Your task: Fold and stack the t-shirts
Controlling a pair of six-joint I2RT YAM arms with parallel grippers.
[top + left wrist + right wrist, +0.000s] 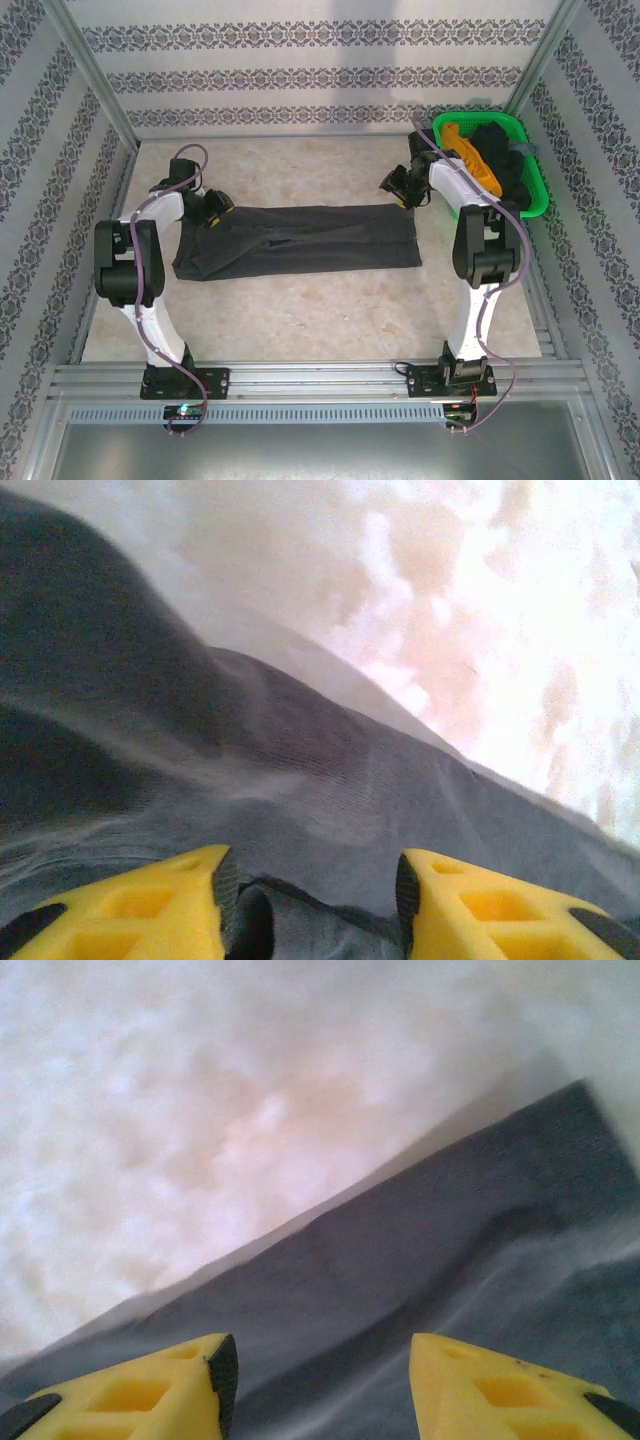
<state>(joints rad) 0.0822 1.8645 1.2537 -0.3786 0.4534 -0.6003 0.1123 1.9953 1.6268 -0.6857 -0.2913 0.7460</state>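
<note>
- Yellow-fingered left jaws stand spread and pinch nothing. The charcoal-grey t-shirt [330, 780] lies rumpled directly under them, with a small ridge of cloth rising just inside one jaw.
- The right jaws are also spread and empty. They hang over the shirt's straight edge, where the cloth meets the bare desk [200, 1110].
- From the top camera, the shirt lies as a long narrow band across the middle of the frame. The left jaws are at its left end and the right jaws at its upper right corner.
- Progress, as I judge it, is early. The lengthwise fold looks done, but the band has yet to be folded across into a compact packet.
- The mustard-yellow t-shirt [470, 150] and black t-shirt [500, 150] lie bunched in the green mesh basket [535, 195] at upper right. No stack has been begun.
- Edges: the band's upper edge runs fairly straight. Its left end flares wider and wrinkles, so it probably needs smoothing.
- Room: there is open desk above and below the band. The basket crowds the right arm [480, 250], and the patterned walls [40, 150] stand near both ends.
</note>
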